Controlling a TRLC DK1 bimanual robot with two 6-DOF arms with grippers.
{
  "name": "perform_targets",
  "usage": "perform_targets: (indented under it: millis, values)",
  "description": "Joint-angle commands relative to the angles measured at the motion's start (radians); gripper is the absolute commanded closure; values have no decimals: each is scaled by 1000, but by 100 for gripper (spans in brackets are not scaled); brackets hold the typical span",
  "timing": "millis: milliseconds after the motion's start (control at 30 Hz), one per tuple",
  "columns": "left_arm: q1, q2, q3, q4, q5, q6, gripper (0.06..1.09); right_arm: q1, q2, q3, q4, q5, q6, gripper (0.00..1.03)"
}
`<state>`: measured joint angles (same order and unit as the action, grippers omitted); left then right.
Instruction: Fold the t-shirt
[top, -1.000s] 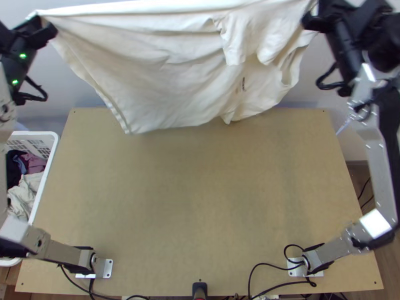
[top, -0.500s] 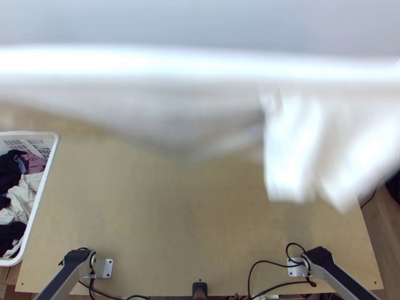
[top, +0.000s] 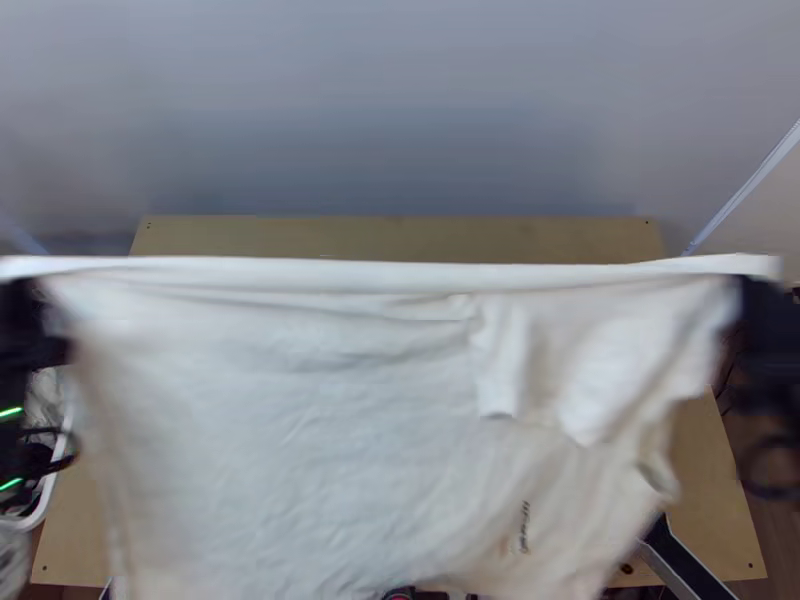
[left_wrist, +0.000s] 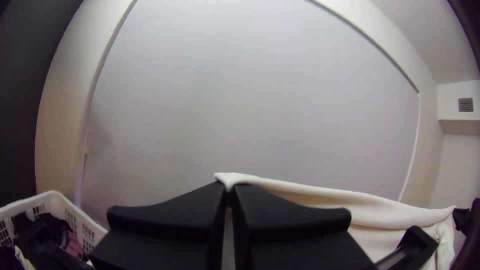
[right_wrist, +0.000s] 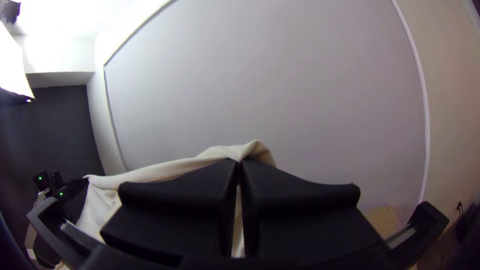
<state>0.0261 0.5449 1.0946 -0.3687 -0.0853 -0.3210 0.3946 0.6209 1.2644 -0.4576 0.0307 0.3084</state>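
The white t-shirt (top: 300, 400) hangs stretched between both grippers above the table in the top view, its upper edge nearly straight, a sleeve drooping right of centre. My left gripper (top: 30, 345) is at the far left of that view, at one end of the cloth. My right gripper (top: 755, 300) is at the far right, at the other end. In the left wrist view, my left gripper (left_wrist: 228, 192) is shut on an end of the t-shirt (left_wrist: 320, 194). Likewise, my right gripper (right_wrist: 239, 167) is shut on a bunched end of the t-shirt (right_wrist: 185, 164) in the right wrist view.
A light wooden table (top: 400, 235) lies below the cloth, with a plain grey wall (top: 400, 100) behind it. The white basket (left_wrist: 55, 197) of clothes stands beside the table on the left, partly behind the left arm and cloth in the top view.
Both grippers and the t-shirt have come from the table's far side toward the near side. The cloth now covers most of the table in the top view, with its lower part swung toward the arms' bases.
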Motion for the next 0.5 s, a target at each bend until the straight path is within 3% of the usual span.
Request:
perform_targets:
  millis: [0,200,467]
  values:
    - [3,-28,-199,80,12,3,105,13,-41,-229,91,31,51,100]
    - [1,66,-498,324,44,22,105,10,34,-559,323,0,66,100]
    - [8,477,-526,588,64,13,105,-69,373,-594,520,-69,113,100]
